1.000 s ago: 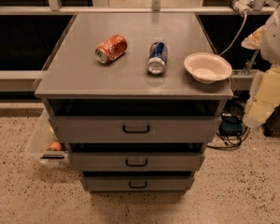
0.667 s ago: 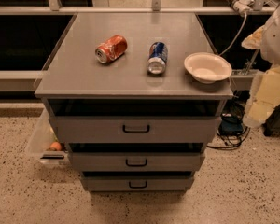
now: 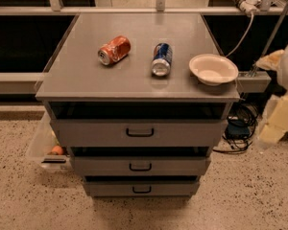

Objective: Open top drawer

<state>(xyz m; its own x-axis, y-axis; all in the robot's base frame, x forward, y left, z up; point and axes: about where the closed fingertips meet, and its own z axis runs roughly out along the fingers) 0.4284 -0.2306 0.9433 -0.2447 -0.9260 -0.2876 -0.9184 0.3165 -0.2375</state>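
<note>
- The top drawer (image 3: pixel 182 133) sits just under the cabinet top (image 3: pixel 134 83). Its front looks pushed in, and its black handle (image 3: pixel 139 132) is untouched.
- The gripper (image 3: pixel 274 126) hangs at the right edge, well apart from the handle; it is wide open.
- By my judgement, reaching, grasping and pulling all remain.
- A red can (image 3: pixel 114 50), blue can (image 3: pixel 162 59) and white bowl (image 3: pixel 213 69) lie on top.

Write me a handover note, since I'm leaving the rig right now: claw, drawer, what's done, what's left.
Claw: at the far right of the view, beside the cabinet, not touching it.
Top drawer: looks shut; its black handle faces front, untouched.
Done: nothing yet.
Left: bring the claw to the handle, grasp it, pull the drawer out.
</note>
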